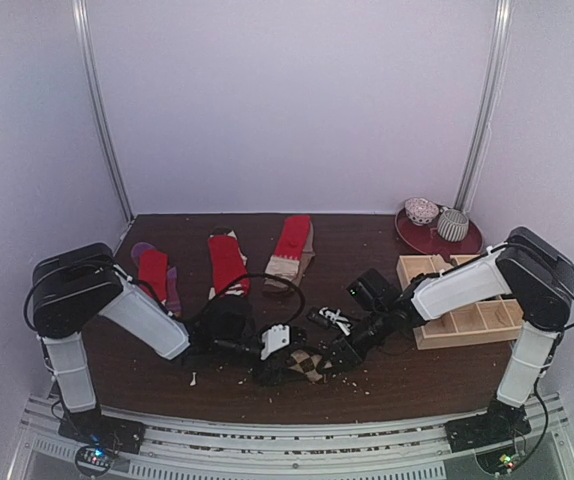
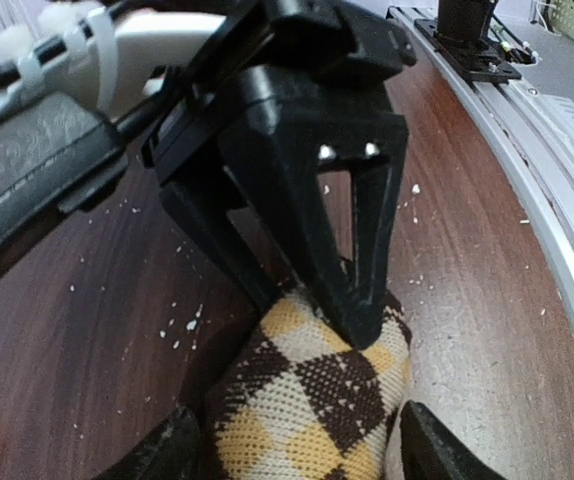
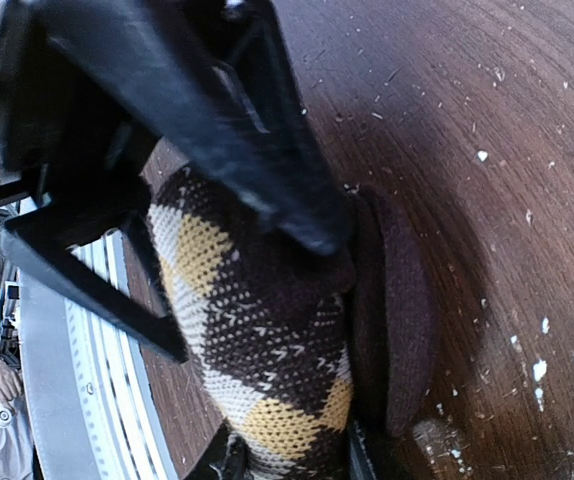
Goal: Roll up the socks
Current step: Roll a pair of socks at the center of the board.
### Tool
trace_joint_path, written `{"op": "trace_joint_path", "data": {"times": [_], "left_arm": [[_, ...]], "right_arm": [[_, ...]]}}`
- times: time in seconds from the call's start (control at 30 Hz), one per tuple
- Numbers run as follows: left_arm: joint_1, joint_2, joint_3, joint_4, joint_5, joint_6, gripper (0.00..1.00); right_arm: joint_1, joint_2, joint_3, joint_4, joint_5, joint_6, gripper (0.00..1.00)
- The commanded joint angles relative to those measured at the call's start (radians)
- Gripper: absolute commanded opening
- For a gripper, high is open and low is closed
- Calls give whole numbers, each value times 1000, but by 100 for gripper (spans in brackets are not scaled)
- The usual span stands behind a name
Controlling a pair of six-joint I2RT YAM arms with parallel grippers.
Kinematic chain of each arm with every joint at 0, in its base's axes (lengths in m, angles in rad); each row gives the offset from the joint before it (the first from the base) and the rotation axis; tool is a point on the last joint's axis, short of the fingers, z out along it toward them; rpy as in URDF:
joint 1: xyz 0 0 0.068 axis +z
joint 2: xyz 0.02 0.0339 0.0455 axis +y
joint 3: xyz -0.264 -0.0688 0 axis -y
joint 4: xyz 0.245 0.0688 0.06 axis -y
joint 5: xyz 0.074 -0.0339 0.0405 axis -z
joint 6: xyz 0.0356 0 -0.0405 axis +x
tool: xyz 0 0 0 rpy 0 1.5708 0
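Far left, at the back of the dark wooden surface (image 1: 417, 378), a red-and-purple sock (image 1: 153, 276) lies flat beside the left arm's elbow. To its right, also flat and set apart, lie a red sock with a pale cuff (image 1: 226, 262) and then a red sock with a tan cuff (image 1: 291, 248). In front of these the left arm reaches low across the surface toward the middle. The left end effector (image 2: 302, 450) has its fingers spread wide on either side of the brown-and-beige argyle sock (image 1: 307, 365), close against its flanks; whether they are already squeezing it cannot be told. The argyle sock sits near the front edge at the centre, bunched into a thick rounded bundle between the two arms, with a dark brown flap of it lying on the wood next to the bundle in the right wrist view. The right end effector (image 3: 247, 295) comes in from the right, tilted down, its fingers drawn partly together and pinching the upper end of the argyle bundle, with fabric held between them. Small pale specks are scattered on the wood around the sock. Farther right stands a pale wooden grid tray (image 1: 464, 322), partly under the right forearm, and behind it a red plate (image 1: 422, 240) carries two rounded patterned bundles.
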Motion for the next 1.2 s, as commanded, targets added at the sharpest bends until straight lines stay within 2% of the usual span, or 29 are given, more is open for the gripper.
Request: {"op": "trace_joint_path", "data": {"times": [0.0,0.2,0.27,0.5,0.6,0.73,0.87,0.97,1.17], "left_arm": [[22,24,40,5,17,-24,65],[29,47,65,-11,21,-29,58],[30,58,74,-18,30,-30,46],[32,92,89,-63,52,-63,17],[31,97,67,-65,55,-116,0],[32,99,-19,-17,21,-220,0],[32,105,-104,9,-25,-311,0],[32,118,-147,7,-53,-368,0],[32,137,-164,-54,-66,-417,0]], "right_arm": [[-9,53,-35,-116,101,-11,29],[-9,60,-26,-125,107,-14,28],[-9,60,-21,-132,111,-16,29],[-9,82,4,-152,115,-29,29],[-9,83,13,-143,122,-31,29],[-9,52,20,-95,146,-16,31],[-9,-75,-33,45,215,14,43],[-8,-240,-130,219,270,16,52],[83,-389,-263,339,354,-173,61]]}}
